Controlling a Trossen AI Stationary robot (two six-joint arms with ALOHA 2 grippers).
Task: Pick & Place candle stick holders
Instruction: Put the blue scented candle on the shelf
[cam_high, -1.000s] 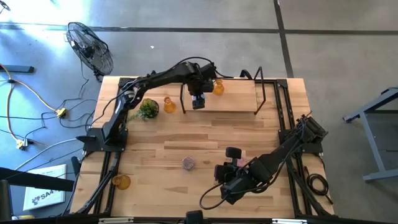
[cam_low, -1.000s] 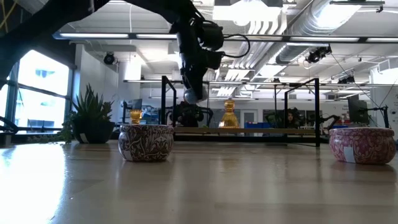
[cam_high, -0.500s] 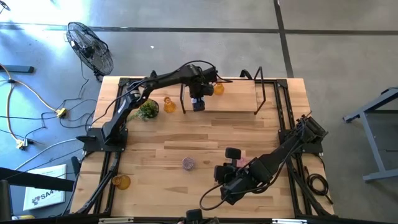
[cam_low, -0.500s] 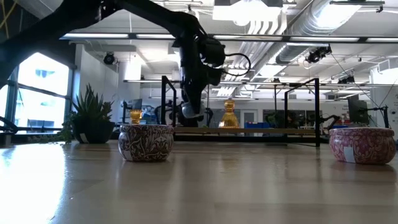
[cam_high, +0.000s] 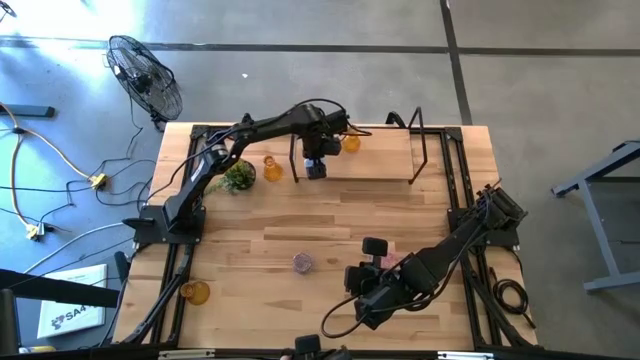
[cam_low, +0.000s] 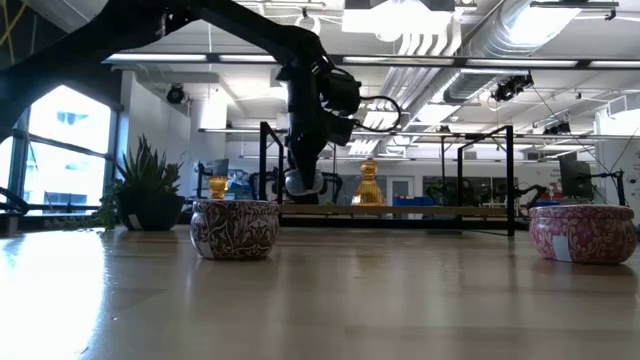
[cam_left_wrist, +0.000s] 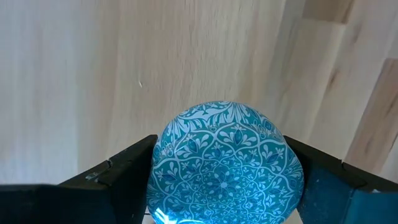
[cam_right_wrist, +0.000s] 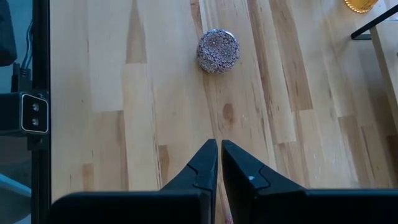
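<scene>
while the left tool (cam_high: 316, 168) hangs over the far part of the worktop (cam_high: 330, 215), just at the front edge of the raised wooden shelf (cam_high: 380, 160), its fingers are clamped on a short round blue patterned holder (cam_left_wrist: 224, 163), which fills the left wrist view between them with bare wood beyond. judging by this, the carry is under way and the blue holder is not yet set down.

one amber holder (cam_high: 350, 141) already stands up on the shelf beside that tool, so one placement looks done. a second amber holder (cam_high: 272, 168) stands on the worktop by the small green plant (cam_high: 239, 175), and a third amber holder (cam_high: 194, 292) sits alone at the near left corner. a lilac round holder (cam_high: 303, 263) rests near the middle front, well apart from the others; the right wrist view shows it ahead of the right arm. a pink round one seems to sit tucked beside the right arm, mostly hidden.

the right tool (cam_right_wrist: 219, 163) waits high over the near worktop with its fingers pressed together, holding nothing.

so, as a judgement, most of the job is left: four or so holders have yet to be collected.
</scene>
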